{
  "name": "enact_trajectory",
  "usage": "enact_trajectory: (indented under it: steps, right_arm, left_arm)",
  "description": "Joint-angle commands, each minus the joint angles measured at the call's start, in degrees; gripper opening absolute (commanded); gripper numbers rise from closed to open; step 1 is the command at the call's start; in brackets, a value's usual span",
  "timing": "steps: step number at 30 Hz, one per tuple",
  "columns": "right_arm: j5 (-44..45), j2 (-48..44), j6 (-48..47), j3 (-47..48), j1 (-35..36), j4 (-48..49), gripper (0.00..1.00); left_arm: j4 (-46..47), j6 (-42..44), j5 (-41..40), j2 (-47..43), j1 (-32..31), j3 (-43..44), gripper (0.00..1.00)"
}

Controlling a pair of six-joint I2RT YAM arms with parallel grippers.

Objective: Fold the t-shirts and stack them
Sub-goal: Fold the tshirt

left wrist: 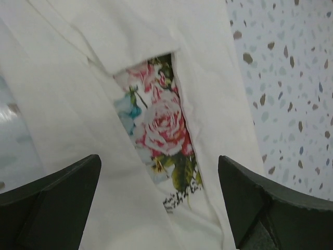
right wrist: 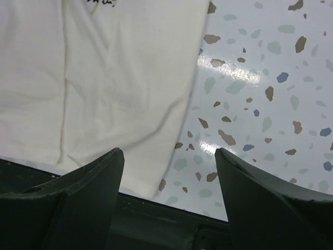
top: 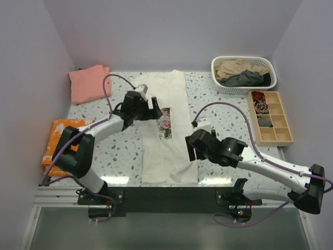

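**While both my tools hang spread, the cream shirt lies in a long strip**

Seen from above, the cream t-shirt [top: 156,156] lies mid-table [top: 218,112], folded into a narrow strip running 12 to 6 o'clock, its rose print [top: 165,124] showing. My left tool [top: 154,110] hovers over the strip's 9 o'clock side, jaws spread. My right tool [top: 190,151], also spread, sits just beside its 4 o'clock edge. The salmon-pink t-shirt [top: 89,83] lies folded at 10 o'clock. The tan t-shirt [top: 237,67] and dark grey t-shirt [top: 245,79] fill the basket [top: 218,65] at 1 o'clock.

From my left wrist, my wide-apart fingers [left wrist: 52,198] frame the print between folded-in flaps, gripping nothing.

From my right wrist, my spread fingers [right wrist: 270,208] stand over the strip's corner at the table's near edge, empty.
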Motion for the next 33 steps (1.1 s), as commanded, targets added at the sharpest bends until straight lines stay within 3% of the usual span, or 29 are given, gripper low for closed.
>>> enact_trajectory:
  steps: [1, 8, 17, 23, 33]
  right_arm:
    - [-9.2, 1.8, -4.9, 2.1, 0.1, 1.2, 0.73]
    - [-21.7, 3.9, -3.1, -6.4, 0.7, 14.8, 0.71]
    - [-28.5, 7.4, -0.9, -11.7, 0.7, 23.6, 0.72]
    - [-28.4, 8.4, 2.2, -14.1, 0.7, 22.2, 0.72]
    - [-23.7, 9.9, 8.6, -17.7, 1.4, 12.7, 0.72]
  left_arm:
    - [2.2, -5.2, -7.7, -14.7, -7.5, -12.7, 1.0]
    - [5.1, -13.3, -6.0, -23.2, -14.2, -25.0, 1.0]
    - [4.0, -18.4, -5.1, -28.7, -17.7, -35.3, 1.0]
    - [6.4, -21.0, -2.9, -28.3, -19.6, -39.5, 1.0]
    - [0.4, -23.7, -5.2, -31.3, -19.7, -46.7, 1.0]
